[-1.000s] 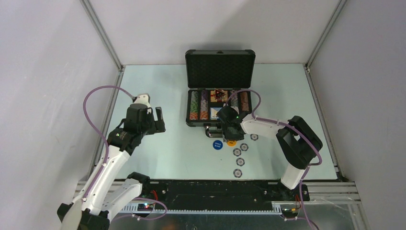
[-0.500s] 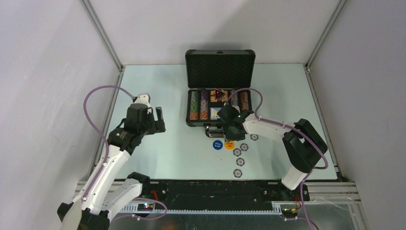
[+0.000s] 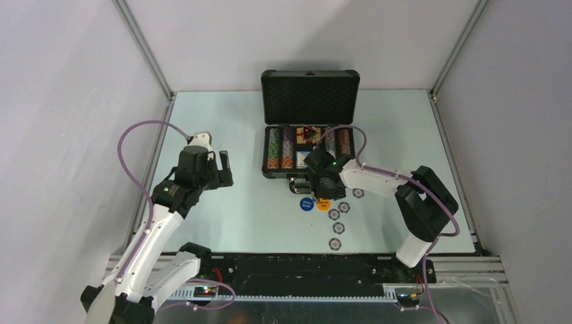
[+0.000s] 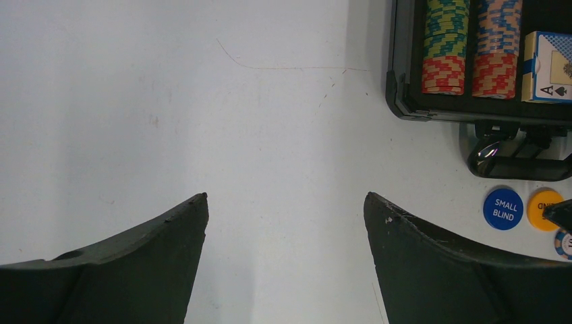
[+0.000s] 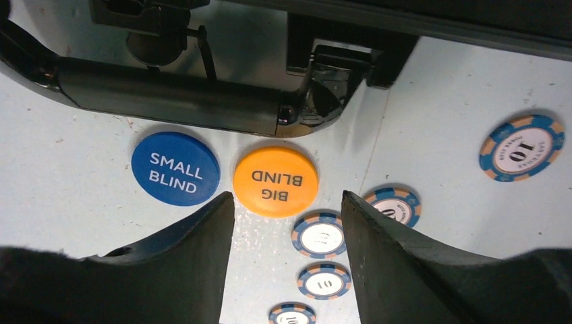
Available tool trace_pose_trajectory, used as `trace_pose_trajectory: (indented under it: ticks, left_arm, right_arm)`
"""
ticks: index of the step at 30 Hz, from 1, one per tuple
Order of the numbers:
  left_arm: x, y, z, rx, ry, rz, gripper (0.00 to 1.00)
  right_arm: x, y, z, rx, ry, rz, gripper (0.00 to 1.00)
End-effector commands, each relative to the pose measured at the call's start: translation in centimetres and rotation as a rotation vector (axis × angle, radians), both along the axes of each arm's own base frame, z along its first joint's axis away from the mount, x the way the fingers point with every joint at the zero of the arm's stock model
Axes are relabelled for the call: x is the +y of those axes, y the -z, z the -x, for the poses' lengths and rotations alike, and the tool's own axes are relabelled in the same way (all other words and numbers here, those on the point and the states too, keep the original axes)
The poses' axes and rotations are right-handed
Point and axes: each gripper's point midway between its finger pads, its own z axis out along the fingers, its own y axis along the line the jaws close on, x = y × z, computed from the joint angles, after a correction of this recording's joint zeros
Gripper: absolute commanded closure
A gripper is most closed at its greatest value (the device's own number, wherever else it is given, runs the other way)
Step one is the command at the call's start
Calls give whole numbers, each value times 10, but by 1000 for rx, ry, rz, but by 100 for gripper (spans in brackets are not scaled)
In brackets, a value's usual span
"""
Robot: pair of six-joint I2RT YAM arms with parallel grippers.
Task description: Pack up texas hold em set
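Observation:
The open dark briefcase point(image 3: 310, 96) stands at the back of the table, with rows of striped chips point(image 4: 445, 47) and a card pack point(image 4: 546, 57) in its tray. In front of its handle point(image 5: 168, 94) lie a blue SMALL BLIND button point(image 5: 175, 168) and an orange BIG BLIND button point(image 5: 275, 181). Several loose blue-edged chips point(image 5: 319, 236) lie on the table nearby. My right gripper point(image 5: 287, 199) hovers open just behind the orange button, holding nothing. My left gripper point(image 4: 286, 202) is open over bare table, left of the case.
The loose chips trail from beside the case point(image 3: 358, 193) toward the near edge point(image 3: 335, 244). Grey walls and metal rails point(image 3: 145, 54) enclose the table on three sides.
My right gripper's jaws have opened wider, and the orange button now lies on the table slightly nearer the front than a second ago. The left arm has not moved.

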Motion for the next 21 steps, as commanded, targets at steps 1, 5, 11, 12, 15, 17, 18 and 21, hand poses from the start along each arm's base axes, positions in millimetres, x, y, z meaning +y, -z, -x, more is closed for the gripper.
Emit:
trace_pose_trajectory:
  ticks: [1, 5, 11, 12, 15, 17, 18, 21]
  left_arm:
    - [0, -5, -4, -27, 14, -2, 10]
    - [0, -5, -4, -28, 15, -2, 10]
    - [0, -5, -4, -29, 13, -2, 10]
    - [0, -5, -4, -29, 13, -3, 10]
    - [0, -5, -4, -29, 14, -2, 10]
    - [0, -5, -4, -27, 15, -3, 10]
    - [0, -5, -4, -28, 13, -3, 10]
    - [0, -5, -4, -27, 13, -2, 10]
  right_arm:
    - [13, 7, -2, 14, -26, -10, 36]
    - [13, 16, -3, 26, -24, 4, 36]
    - [8, 27, -3, 40, -22, 45, 37]
    - [7, 30, -2, 44, -23, 52, 37]
    - [6, 32, -2, 47, -25, 63, 37]
    - [5, 34, -1, 50, -27, 69, 39]
    - [5, 34, 0, 51, -28, 71, 40]
    - [0, 35, 2, 49, -28, 102, 40]
